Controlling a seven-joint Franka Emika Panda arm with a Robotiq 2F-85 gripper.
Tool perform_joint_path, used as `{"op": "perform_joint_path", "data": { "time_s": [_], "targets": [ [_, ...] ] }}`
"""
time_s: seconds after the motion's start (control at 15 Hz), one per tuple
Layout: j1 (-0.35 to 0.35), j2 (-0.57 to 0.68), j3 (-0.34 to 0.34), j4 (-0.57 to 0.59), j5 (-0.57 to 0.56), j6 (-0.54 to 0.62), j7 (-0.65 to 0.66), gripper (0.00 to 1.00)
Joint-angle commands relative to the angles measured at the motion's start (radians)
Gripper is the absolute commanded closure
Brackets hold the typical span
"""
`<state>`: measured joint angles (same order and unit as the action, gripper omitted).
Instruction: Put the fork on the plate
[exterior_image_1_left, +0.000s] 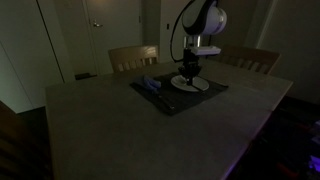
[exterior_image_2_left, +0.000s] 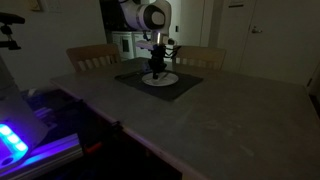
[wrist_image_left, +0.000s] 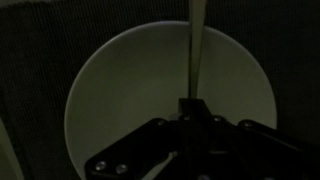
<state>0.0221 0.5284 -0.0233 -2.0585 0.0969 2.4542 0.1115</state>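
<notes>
The round white plate (wrist_image_left: 130, 80) fills the wrist view and lies on a dark placemat (exterior_image_1_left: 170, 98) in both exterior views (exterior_image_2_left: 185, 85). My gripper (wrist_image_left: 192, 102) hangs right above the plate (exterior_image_1_left: 197, 86) (exterior_image_2_left: 168, 78), its fingers shut on the fork (wrist_image_left: 195, 45). The fork's thin pale shaft sticks out from the fingertips across the plate toward the top of the wrist view. In both exterior views the gripper (exterior_image_1_left: 189, 72) (exterior_image_2_left: 157, 68) reaches down to just above the plate.
A bluish object (exterior_image_1_left: 150, 86) lies on the placemat's other end. Two wooden chairs (exterior_image_1_left: 133, 57) (exterior_image_1_left: 252, 60) stand behind the table. The large table (exterior_image_1_left: 120, 130) has open surface in front. A blue-lit device (exterior_image_2_left: 15, 140) sits near the table edge.
</notes>
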Motion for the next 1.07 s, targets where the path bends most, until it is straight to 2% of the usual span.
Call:
{"op": "perform_joint_path", "data": {
  "time_s": [0.0,0.2,0.27,0.33,0.6,0.93,1.0],
  "targets": [
    [-0.024,-0.003,0.020,-0.034,0.032,-0.019,-0.012,0.98],
    [-0.029,0.007,0.026,-0.024,0.055,-0.026,-0.021,0.98],
    [-0.030,0.009,0.026,-0.021,0.062,-0.032,-0.020,0.65],
    [-0.029,0.009,0.025,-0.019,0.064,-0.038,-0.020,0.64],
    [-0.022,0.004,0.016,-0.017,0.054,-0.061,-0.011,0.38],
    [0.000,-0.061,-0.015,-0.023,-0.008,-0.102,0.014,0.02],
    [-0.001,-0.085,-0.013,-0.024,-0.018,-0.129,0.007,0.01]
  ]
}}
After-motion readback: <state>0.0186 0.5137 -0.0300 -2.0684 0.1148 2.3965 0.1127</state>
